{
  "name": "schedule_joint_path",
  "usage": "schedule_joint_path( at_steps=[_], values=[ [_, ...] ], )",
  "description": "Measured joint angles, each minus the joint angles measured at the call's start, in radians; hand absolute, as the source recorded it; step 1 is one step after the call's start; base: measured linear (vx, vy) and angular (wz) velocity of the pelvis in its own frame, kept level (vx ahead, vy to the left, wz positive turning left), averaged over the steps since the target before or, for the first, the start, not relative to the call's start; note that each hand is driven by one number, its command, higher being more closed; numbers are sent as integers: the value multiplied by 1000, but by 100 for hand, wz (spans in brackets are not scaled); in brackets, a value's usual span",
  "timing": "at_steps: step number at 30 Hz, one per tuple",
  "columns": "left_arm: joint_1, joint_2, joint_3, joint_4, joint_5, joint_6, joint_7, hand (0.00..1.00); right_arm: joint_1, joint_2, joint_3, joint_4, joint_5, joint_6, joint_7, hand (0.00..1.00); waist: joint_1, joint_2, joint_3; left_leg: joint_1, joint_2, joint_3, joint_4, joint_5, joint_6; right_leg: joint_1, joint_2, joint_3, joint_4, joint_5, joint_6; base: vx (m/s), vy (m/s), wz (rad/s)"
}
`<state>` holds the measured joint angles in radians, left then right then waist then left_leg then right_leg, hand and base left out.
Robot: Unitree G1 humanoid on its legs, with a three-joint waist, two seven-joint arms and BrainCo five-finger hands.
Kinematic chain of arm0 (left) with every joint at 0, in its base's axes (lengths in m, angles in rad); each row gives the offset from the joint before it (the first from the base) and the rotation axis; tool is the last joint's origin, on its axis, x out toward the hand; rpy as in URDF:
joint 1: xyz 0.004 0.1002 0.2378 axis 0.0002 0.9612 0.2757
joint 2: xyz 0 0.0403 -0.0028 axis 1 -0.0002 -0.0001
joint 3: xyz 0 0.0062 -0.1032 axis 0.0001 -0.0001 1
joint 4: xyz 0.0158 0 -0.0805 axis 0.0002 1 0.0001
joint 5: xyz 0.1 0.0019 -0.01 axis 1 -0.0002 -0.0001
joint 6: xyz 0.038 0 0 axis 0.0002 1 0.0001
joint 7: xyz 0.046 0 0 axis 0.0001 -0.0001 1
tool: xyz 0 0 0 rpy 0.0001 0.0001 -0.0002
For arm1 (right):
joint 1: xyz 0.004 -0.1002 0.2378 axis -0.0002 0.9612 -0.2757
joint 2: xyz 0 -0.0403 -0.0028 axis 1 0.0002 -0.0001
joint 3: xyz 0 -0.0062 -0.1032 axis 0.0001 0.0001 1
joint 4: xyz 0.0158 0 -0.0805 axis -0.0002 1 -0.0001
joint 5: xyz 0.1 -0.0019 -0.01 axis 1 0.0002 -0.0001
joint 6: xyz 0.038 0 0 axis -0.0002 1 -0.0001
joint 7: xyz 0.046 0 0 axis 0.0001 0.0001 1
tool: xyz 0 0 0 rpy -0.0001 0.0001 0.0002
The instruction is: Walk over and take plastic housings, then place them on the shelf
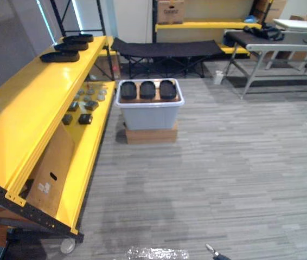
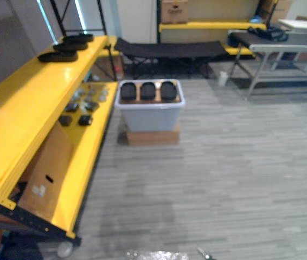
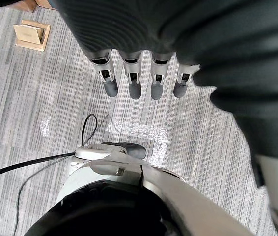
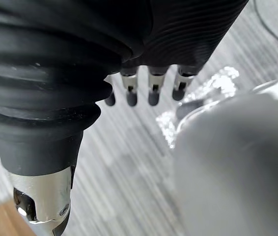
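Three plastic housings (image 1: 148, 89) are sitting on the grey bin (image 1: 149, 114) beside the yellow shelf (image 1: 18, 124). Left robot hand (image 3: 135, 81) and right robot hand (image 4: 153, 91) are hanging straight-fingered, empty

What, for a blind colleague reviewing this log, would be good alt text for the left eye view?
Three black plastic housings sit in a row atop a grey bin beside a yellow shelf, whose top tier carries three more housings at its far end. A black cot stands behind the bin.
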<state>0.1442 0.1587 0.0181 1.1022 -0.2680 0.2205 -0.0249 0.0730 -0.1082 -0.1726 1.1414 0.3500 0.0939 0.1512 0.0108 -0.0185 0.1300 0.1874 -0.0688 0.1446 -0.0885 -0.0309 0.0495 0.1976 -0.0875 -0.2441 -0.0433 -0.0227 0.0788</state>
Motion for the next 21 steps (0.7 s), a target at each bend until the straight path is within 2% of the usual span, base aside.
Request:
schedule_joint_path(
  at_steps=[4,9,12,21],
  values=[
    [-6,4,-1,1,0,7,1,0,-12,1,-2,4,1,43,-3,0,0,0,0,-2,-2,3,0,0,0,1,1,0,-6,3,-1,47,-4,0],
    [-9,4,-1,16,-3,16,1,0,-21,7,-35,9,0,75,-5,0,-1,0,1,3,-2,5,0,0,-1,6,0,0,-6,3,-1,0,0,0],
    [-10,5,2,18,-10,29,3,0,-25,9,-41,10,0,81,-16,0,-1,0,1,4,0,7,0,0,-1,6,0,0,-6,4,0,-41,-9,-1],
    [-7,3,8,19,-10,17,2,0,-30,25,-63,10,29,81,-20,0,0,-6,6,2,-1,11,0,-4,-5,13,0,3,-17,6,2,-31,3,-1]
  ],
)
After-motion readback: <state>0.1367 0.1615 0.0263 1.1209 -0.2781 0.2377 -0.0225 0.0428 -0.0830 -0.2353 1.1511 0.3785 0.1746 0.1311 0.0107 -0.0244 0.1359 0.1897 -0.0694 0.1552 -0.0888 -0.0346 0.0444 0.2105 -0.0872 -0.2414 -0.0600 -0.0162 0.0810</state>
